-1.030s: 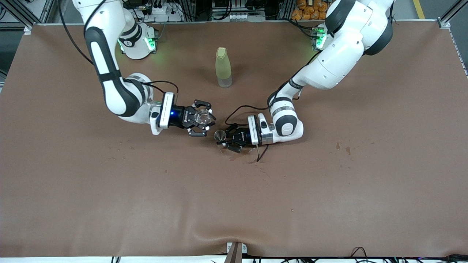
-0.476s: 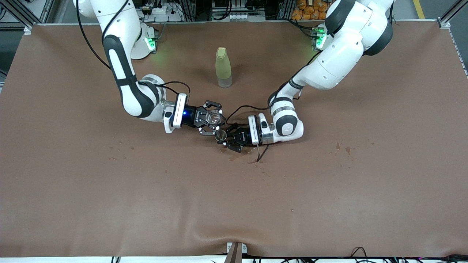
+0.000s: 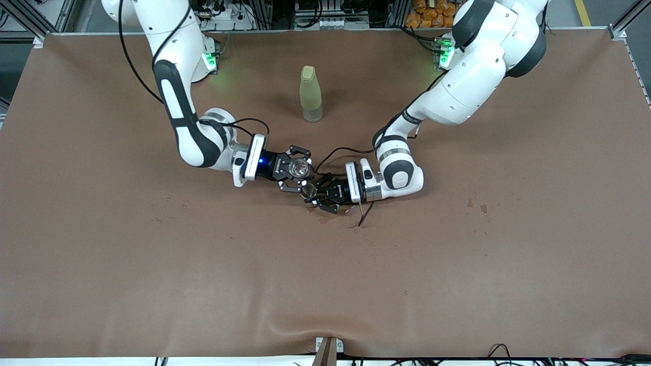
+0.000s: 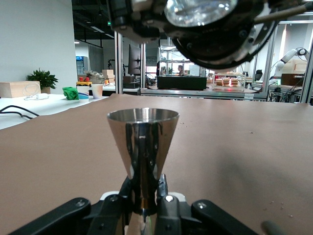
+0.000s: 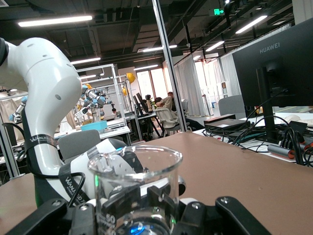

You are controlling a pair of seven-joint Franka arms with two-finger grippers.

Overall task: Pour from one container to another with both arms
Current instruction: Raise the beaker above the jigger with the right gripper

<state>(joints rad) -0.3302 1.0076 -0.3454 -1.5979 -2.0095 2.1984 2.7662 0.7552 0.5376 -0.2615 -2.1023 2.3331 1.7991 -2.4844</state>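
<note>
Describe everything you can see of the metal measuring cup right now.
The metal measuring cup is shiny and mirror-like, a cone flaring to a round rim above a narrow waist. It stands upright, clamped at the waist by the shut left gripper just above the table. The glass cup, held in the right gripper, hangs close over its rim.

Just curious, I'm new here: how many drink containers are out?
3: a tall yellow-green bottle standing near the bases, a tiny clear glass cup in the right tool, a shiny metal hourglass cup in the left tool.
</note>
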